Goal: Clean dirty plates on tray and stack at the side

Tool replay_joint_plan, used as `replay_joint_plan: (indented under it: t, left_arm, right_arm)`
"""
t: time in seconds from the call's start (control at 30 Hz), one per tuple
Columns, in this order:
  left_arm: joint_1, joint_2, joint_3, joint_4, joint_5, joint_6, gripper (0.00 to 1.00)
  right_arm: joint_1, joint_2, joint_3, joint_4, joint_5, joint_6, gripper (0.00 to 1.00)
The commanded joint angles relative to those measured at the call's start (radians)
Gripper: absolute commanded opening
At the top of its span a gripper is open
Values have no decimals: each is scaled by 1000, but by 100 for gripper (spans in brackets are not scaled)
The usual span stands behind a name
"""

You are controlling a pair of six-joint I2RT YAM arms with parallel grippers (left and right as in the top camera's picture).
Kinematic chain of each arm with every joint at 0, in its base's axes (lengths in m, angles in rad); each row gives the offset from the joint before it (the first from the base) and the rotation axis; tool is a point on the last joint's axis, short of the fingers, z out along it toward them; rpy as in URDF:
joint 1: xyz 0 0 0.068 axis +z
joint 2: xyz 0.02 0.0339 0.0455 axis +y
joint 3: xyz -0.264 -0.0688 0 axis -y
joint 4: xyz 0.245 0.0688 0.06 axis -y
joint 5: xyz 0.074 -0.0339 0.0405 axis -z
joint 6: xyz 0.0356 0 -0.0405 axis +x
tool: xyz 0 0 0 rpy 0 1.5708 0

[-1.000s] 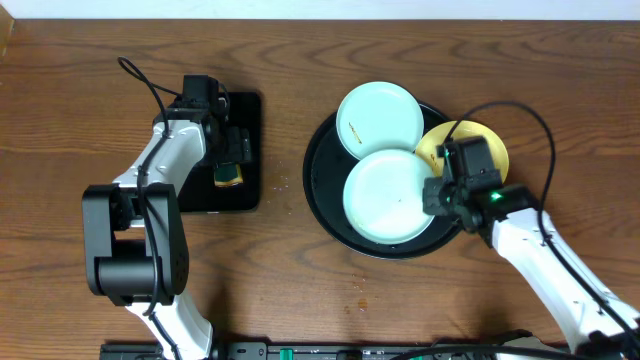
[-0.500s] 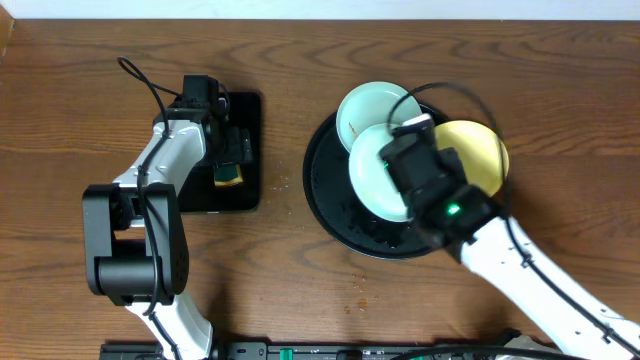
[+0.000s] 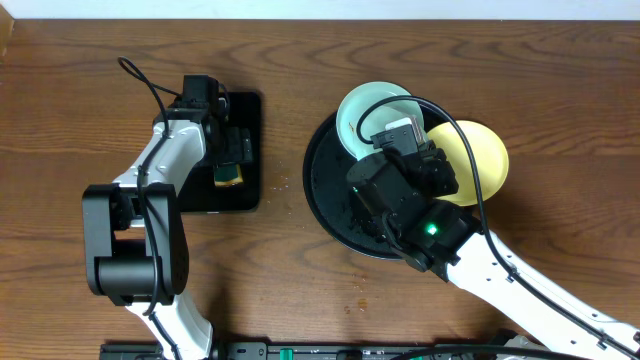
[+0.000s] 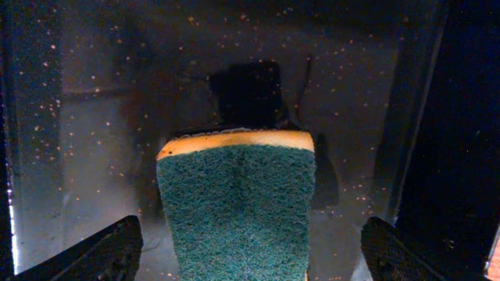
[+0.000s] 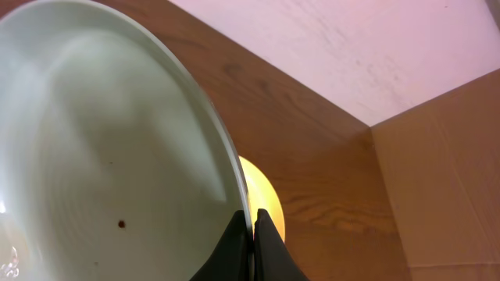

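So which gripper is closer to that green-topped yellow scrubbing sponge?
Left. The left gripper hangs open over the sponge, a finger either side. The right gripper is far off above the round black tray, shut on the rim of a pale mint-blue plate.

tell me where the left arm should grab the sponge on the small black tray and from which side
Grip the sponge across its two long sides, coming straight down from above. It lies flat in the small black tray, green scrub face up, with bare tray on both sides. The left gripper hangs open, fingers either side of it.
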Motion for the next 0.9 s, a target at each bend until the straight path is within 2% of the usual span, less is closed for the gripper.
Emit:
replay_joint_plan:
  t: [0.0,0.2,0.27,0.47,0.57,0.7,0.87]
  left_arm:
    - [0,-1,-7,0,-13,5,90]
    - [0,-1,-7,0,-13,5,90]
    - [0,-1,-7,0,-13,5,90]
    - [0,-1,-7,0,-13,5,90]
    - [0,-1,-7,0,-13,5,90]
    - [0,-1,-7,0,-13,5,90]
    - [0,-1,-7,0,-13,5,90]
  right_arm:
    - [8,2,17,6,50,-1,1]
    - [8,2,8,-2,49,68,1]
    - [5,2,6,-22,32,151,1]
    - [-53,1,6,-150,-377,362,1]
    - [-107,2,5,-226,-500,433,1]
    - [-169,2,3,-256,-675,444,1]
    - [-216,2,-14,-252,-702,444,1]
